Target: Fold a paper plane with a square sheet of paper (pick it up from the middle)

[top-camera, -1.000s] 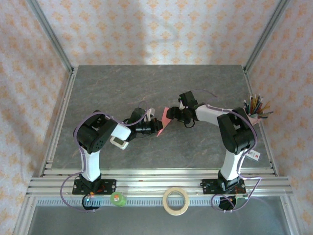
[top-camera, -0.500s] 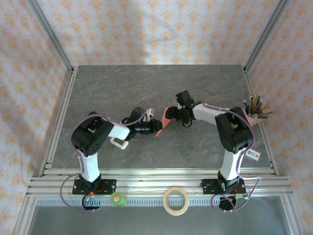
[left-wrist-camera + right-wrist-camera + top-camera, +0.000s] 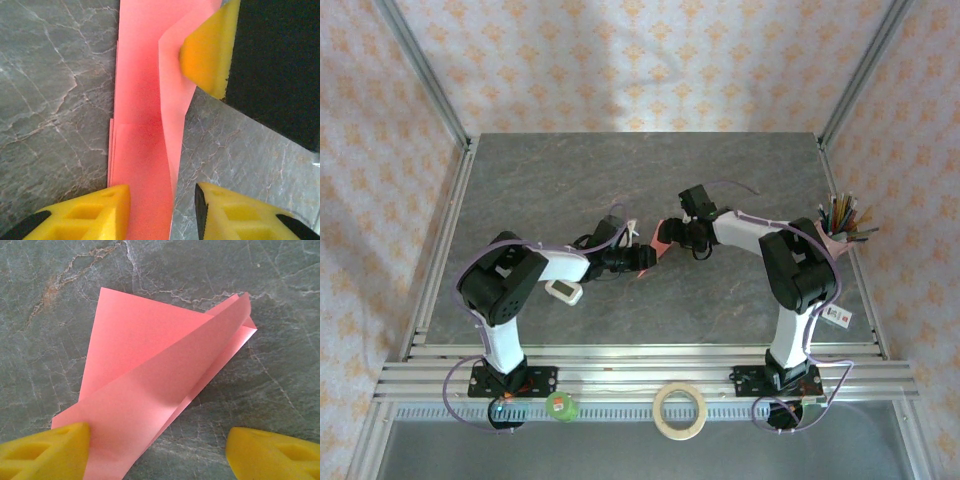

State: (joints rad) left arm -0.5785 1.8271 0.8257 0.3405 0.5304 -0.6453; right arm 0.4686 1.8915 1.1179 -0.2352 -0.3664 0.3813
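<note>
The pink-red paper (image 3: 658,240) lies on the table between the two arms, folded into a narrow pointed shape with several layers. In the left wrist view the paper (image 3: 140,100) runs lengthwise between my left gripper's (image 3: 161,200) yellow fingers. That gripper is open: one finger touches the paper's edge and the other stands clear of it. One flap (image 3: 165,385) stands lifted off the table. My right gripper (image 3: 157,445) is open wide over the paper's broad end, its left finger against the flap. One right fingertip (image 3: 207,55) shows at the paper's far end.
A small white gadget (image 3: 563,291) lies under the left forearm. A cup of coloured sticks (image 3: 840,222) stands at the table's right edge. A tape roll (image 3: 680,410) and a green object (image 3: 561,405) rest on the front rail.
My left gripper has opened from shut and let go of the paper. The left arm has stretched slightly rightward. The right gripper stays open in about the same place.
</note>
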